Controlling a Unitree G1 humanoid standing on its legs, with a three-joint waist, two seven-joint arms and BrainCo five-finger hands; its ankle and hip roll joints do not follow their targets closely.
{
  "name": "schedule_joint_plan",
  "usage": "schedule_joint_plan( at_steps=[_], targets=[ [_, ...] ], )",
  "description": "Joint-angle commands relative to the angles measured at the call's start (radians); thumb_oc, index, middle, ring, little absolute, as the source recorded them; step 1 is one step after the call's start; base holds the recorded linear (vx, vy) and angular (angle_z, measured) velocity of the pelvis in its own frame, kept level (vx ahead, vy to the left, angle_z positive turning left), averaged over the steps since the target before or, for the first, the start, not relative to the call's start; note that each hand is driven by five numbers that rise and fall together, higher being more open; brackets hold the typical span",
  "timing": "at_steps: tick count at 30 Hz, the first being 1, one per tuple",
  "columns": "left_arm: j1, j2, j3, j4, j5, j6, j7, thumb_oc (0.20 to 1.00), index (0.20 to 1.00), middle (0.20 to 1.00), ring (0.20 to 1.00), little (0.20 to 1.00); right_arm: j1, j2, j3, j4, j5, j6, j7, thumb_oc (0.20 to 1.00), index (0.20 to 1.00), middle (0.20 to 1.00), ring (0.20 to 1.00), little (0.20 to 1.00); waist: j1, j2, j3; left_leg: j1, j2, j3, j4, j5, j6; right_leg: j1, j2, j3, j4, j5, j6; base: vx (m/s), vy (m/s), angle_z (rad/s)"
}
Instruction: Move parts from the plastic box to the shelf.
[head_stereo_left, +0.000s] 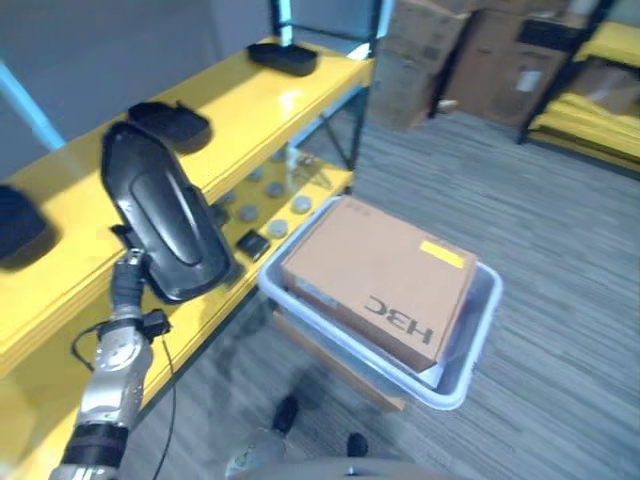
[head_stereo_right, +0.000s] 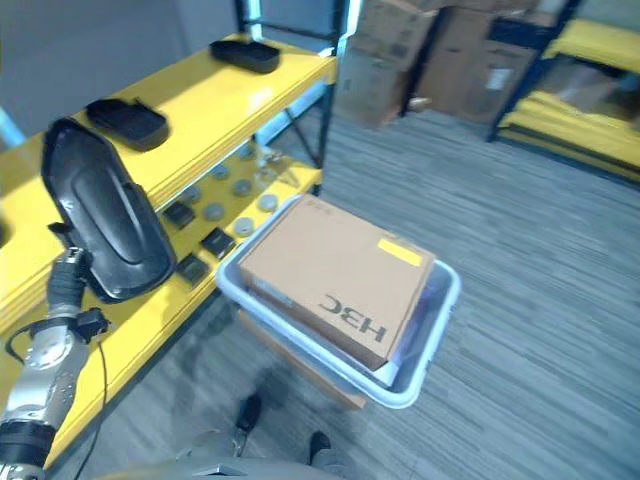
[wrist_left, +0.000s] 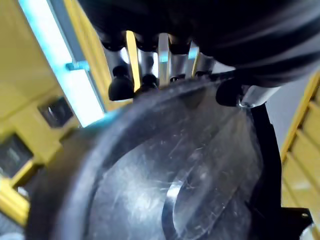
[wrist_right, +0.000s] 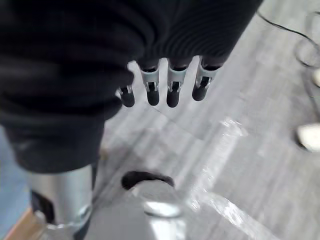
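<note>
The left hand (wrist_left: 150, 75) grips a long glossy black plastic part (head_stereo_left: 165, 215), long axis upright, beside the yellow shelf's (head_stereo_left: 240, 110) front edge.

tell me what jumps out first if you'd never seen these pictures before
The eye goes first to the large glossy black part held upright by the left hand, raised in front of the yellow shelf, where smaller black parts already lie on top. Next is the brown cardboard box sitting in the pale plastic box on the floor beside the shelf. The right hand hangs over the grey floor, holding nothing.
</note>
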Motion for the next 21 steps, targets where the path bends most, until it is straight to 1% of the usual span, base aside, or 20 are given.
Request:
schedule_joint_plan(
  at_steps=[1,3,4,5,6,7,8,10,11,12,13,14,15,16,17,21],
  targets=[
    [-0.057,0.012,0.092,-0.072,-0.051,-0.124,-0.002,0.200,0.200,0.200,0.200,0.200,0.024,0.015,0.003,0.002,-0.033,0.005,-0.002,1.000,1.000,1.000,1.000,1.000,-0.008,-0.008,0.008,-0.060,-0.023,0.116,-0.015,0.106,0.020,0.062,0.002,-0.057,-0.017,0.001,0.043,-0.16,-0.049,0.60],
    [-0.055,0.003,0.102,-0.068,-0.043,-0.134,-0.004,0.200,0.200,0.200,0.200,0.200,0.025,0.012,-0.008,0.002,-0.049,0.006,0.000,1.000,1.000,1.000,1.000,1.000,-0.014,-0.007,0.017,-0.090,0.004,0.201,-0.015,0.112,0.009,0.071,0.001,-0.100,-0.026,0.005,0.043,-0.10,-0.020,0.85],
    [-0.053,-0.005,0.107,-0.069,-0.031,-0.139,-0.007,0.200,0.200,0.200,0.200,0.200,0.027,0.014,-0.014,0.002,-0.058,0.012,0.004,1.000,1.000,1.000,1.000,1.000,-0.021,-0.008,0.021,-0.102,0.021,0.262,-0.015,0.118,0.002,0.078,-0.001,-0.127,-0.034,0.011,0.045,-0.11,0.028,1.09],
    [-0.054,-0.019,0.106,-0.071,-0.014,-0.144,0.004,0.200,0.200,0.200,0.200,0.200,0.030,0.023,-0.014,0.002,-0.095,0.008,-0.003,1.000,1.000,1.000,1.000,1.000,-0.038,-0.009,0.025,-0.118,0.055,0.389,-0.015,0.132,-0.009,0.087,-0.008,-0.182,-0.044,0.025,0.052,-0.09,0.034,1.31],
    [-0.054,-0.020,0.105,-0.072,-0.013,-0.144,0.009,0.200,0.200,0.200,0.200,0.200,0.031,0.024,-0.014,0.001,-0.104,0.007,-0.004,1.000,1.000,1.000,1.000,1.000,-0.041,-0.009,0.026,-0.120,0.058,0.400,-0.014,0.134,-0.010,0.088,-0.009,-0.188,-0.045,0.027,0.052,-0.10,0.076,1.58],
    [-0.053,-0.028,0.103,-0.076,-0.003,-0.153,0.029,0.200,0.200,0.200,0.200,0.200,0.029,0.029,-0.004,-0.001,-0.148,0.013,0.000,1.000,1.000,1.000,1.000,1.000,-0.046,-0.014,0.028,-0.116,0.077,0.448,-0.003,0.137,-0.012,0.094,-0.015,-0.209,-0.047,0.032,0.054,-0.10,0.132,1.61],
    [-0.044,-0.039,0.096,-0.094,0.022,-0.163,0.058,0.200,0.200,0.200,0.200,0.200,0.018,0.034,0.020,-0.002,-0.173,0.027,-0.010,1.000,1.000,1.000,1.000,1.000,-0.046,-0.025,0.032,-0.089,0.090,0.472,0.039,0.125,-0.006,0.095,-0.033,-0.227,-0.041,0.028,0.049,-0.10,0.159,1.10],
    [-0.041,-0.044,0.097,-0.106,0.039,-0.164,0.073,0.200,0.200,0.200,0.200,0.200,0.010,0.034,0.027,0.004,-0.176,0.034,-0.013,1.000,1.000,1.000,1.000,1.000,-0.042,-0.030,0.035,-0.088,0.089,0.470,0.075,0.110,-0.002,0.095,-0.043,-0.234,-0.036,0.026,0.046,-0.04,0.121,0.70],
    [-0.035,-0.046,0.099,-0.120,0.044,-0.159,0.071,0.200,0.200,0.200,0.200,0.200,0.001,0.031,0.032,0.014,-0.166,0.040,-0.013,1.000,1.000,1.000,1.000,1.000,-0.036,-0.033,0.034,-0.080,0.086,0.478,0.091,0.091,0.002,0.097,-0.055,-0.248,-0.033,0.022,0.044,0.00,0.140,0.62],
    [-0.029,-0.045,0.102,-0.132,0.038,-0.149,0.065,0.200,0.200,0.200,0.200,0.200,-0.007,0.032,0.031,0.026,-0.157,0.044,-0.011,1.000,1.000,1.000,1.000,1.000,-0.030,-0.033,0.029,-0.052,0.083,0.491,0.070,0.080,0.010,0.101,-0.063,-0.264,-0.032,0.017,0.044,0.02,0.156,0.55],
    [-0.027,-0.046,0.104,-0.137,0.037,-0.144,0.066,0.200,0.200,0.200,0.200,0.200,-0.009,0.031,0.031,0.030,-0.153,0.045,-0.009,1.000,1.000,1.000,1.000,1.000,-0.028,-0.031,0.026,-0.041,0.082,0.497,0.058,0.081,0.009,0.106,-0.066,-0.272,-0.033,0.016,0.045,0.14,0.212,0.90],
    [-0.016,-0.047,0.106,-0.143,0.038,-0.122,0.068,0.200,0.200,0.200,0.200,0.200,-0.012,0.028,0.028,0.048,-0.145,0.049,0.002,1.000,1.000,1.000,1.000,1.000,-0.017,-0.021,0.019,-0.026,0.078,0.507,0.024,0.096,-0.001,0.129,-0.073,-0.295,-0.038,0.010,0.046,0.22,0.256,1.33],
    [-0.009,-0.043,0.109,-0.132,0.036,-0.124,0.069,0.200,0.200,0.200,0.200,0.200,-0.021,0.029,0.028,0.052,-0.160,0.067,0.011,1.000,1.000,1.000,1.000,1.000,-0.001,-0.017,0.014,-0.013,0.065,0.488,0.015,0.092,0.001,0.143,-0.082,-0.306,-0.036,0.005,0.049,0.22,0.242,1.35],
    [-0.007,-0.041,0.110,-0.132,0.035,-0.124,0.068,0.200,0.200,0.200,0.200,0.200,-0.023,0.029,0.030,0.051,-0.158,0.070,0.009,1.000,1.000,1.000,1.000,1.000,0.002,-0.017,0.013,-0.012,0.062,0.483,0.014,0.090,0.003,0.144,-0.084,-0.307,-0.035,0.004,0.050,0.15,0.207,0.98],
    [0.001,-0.035,0.110,-0.131,0.038,-0.124,0.067,0.200,0.200,0.200,0.200,0.200,-0.028,0.032,0.035,0.050,-0.178,0.082,0.014,1.000,1.000,1.000,1.000,1.000,0.014,-0.016,0.011,-0.004,0.048,0.465,0.009,0.081,0.008,0.147,-0.091,-0.310,-0.033,0.001,0.055,0.09,0.155,0.48],
    [0.027,-0.026,0.129,-0.132,0.033,-0.121,0.042,0.200,0.200,0.200,0.200,0.200,-0.027,0.041,0.040,0.045,-0.182,0.083,0.016,1.000,1.000,1.000,1.000,1.000,0.051,-0.016,0.000,0.011,0.000,0.407,-0.002,0.052,0.033,0.154,-0.121,-0.325,-0.012,-0.008,0.071,0.14,0.208,0.19]
  ],
)
